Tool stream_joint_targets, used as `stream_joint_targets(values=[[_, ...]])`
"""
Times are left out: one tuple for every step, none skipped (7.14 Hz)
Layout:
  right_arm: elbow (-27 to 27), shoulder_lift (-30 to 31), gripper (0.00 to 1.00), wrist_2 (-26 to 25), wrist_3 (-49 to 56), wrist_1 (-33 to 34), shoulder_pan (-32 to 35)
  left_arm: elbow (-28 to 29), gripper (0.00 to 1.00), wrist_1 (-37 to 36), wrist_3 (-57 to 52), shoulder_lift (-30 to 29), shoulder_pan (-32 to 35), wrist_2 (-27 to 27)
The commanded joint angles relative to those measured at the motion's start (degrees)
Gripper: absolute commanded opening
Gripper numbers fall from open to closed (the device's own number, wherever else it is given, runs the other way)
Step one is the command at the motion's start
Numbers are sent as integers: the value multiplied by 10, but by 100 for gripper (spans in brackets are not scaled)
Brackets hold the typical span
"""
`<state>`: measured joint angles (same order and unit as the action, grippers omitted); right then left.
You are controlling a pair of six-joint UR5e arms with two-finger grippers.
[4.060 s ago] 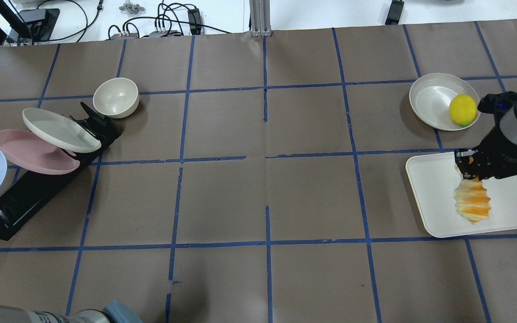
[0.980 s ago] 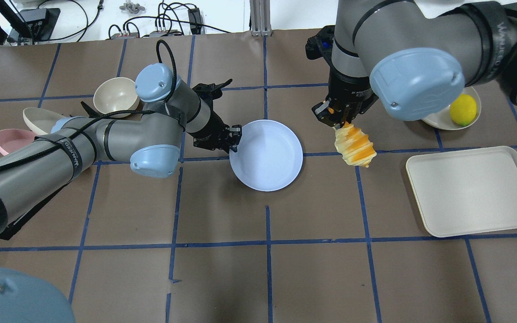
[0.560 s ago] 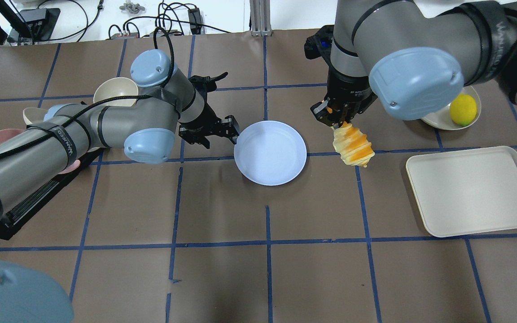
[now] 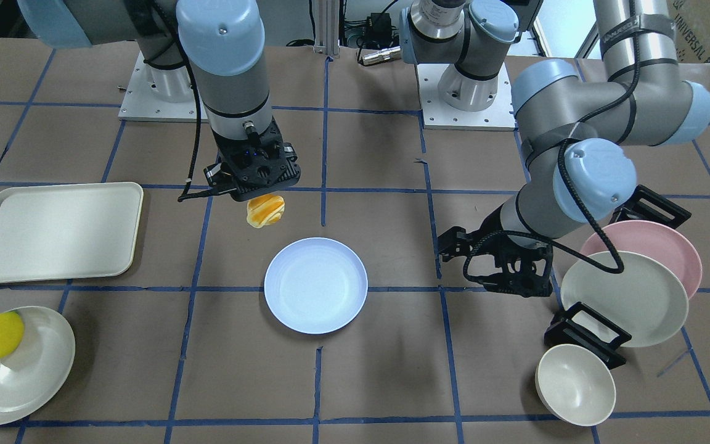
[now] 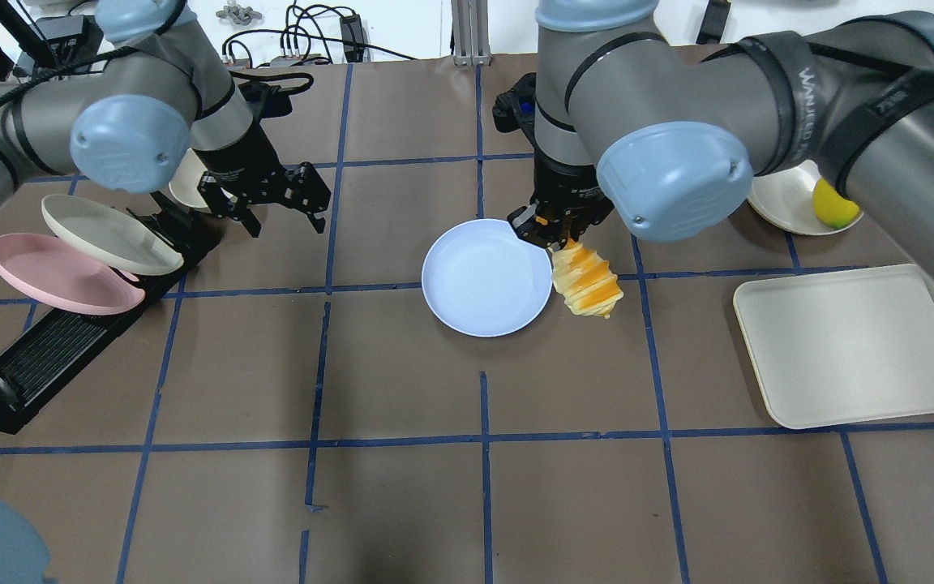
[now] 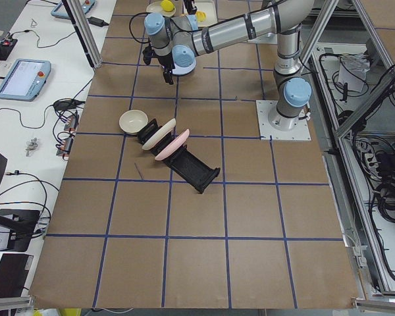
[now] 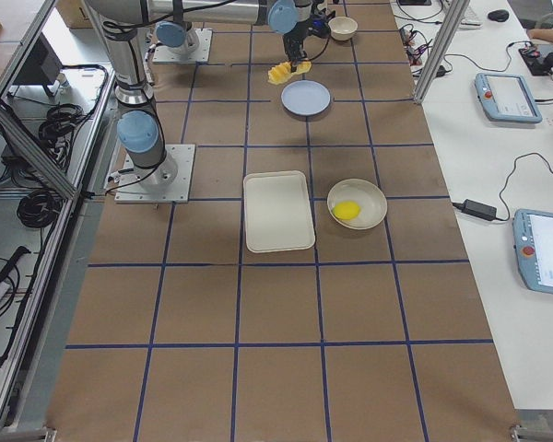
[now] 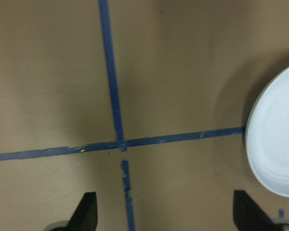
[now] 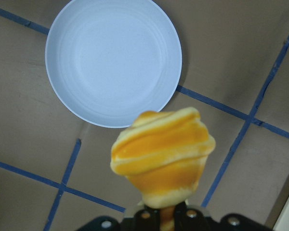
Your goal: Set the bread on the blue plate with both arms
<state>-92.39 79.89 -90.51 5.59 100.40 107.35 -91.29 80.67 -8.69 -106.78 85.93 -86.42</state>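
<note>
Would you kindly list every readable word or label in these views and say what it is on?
"UNIVERSAL": cardboard box, top right corner of the front-facing view; the next word is cut off.
"WAN...": black strap on the right arm; the remaining letters are too blurred.
Pendant screens in the side views: too small to read.

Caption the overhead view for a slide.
Right gripper holds the bread up near the blue plate; left gripper open, off to the side.
</note>
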Motion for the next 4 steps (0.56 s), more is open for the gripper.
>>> stream_joint_targets(values=[[0, -38, 8, 13, -76, 60, 42, 26, 100, 66, -25, 74, -14, -55], [0, -59, 8, 13, -78, 88, 44, 34, 100, 86, -37, 84, -21, -55], [0, -85, 8, 12, -78, 124, 46, 38, 100, 104, -54, 97, -28, -55], [0, -101, 8, 12, -73, 149, 46, 44, 100, 139, -52, 124, -36, -54]])
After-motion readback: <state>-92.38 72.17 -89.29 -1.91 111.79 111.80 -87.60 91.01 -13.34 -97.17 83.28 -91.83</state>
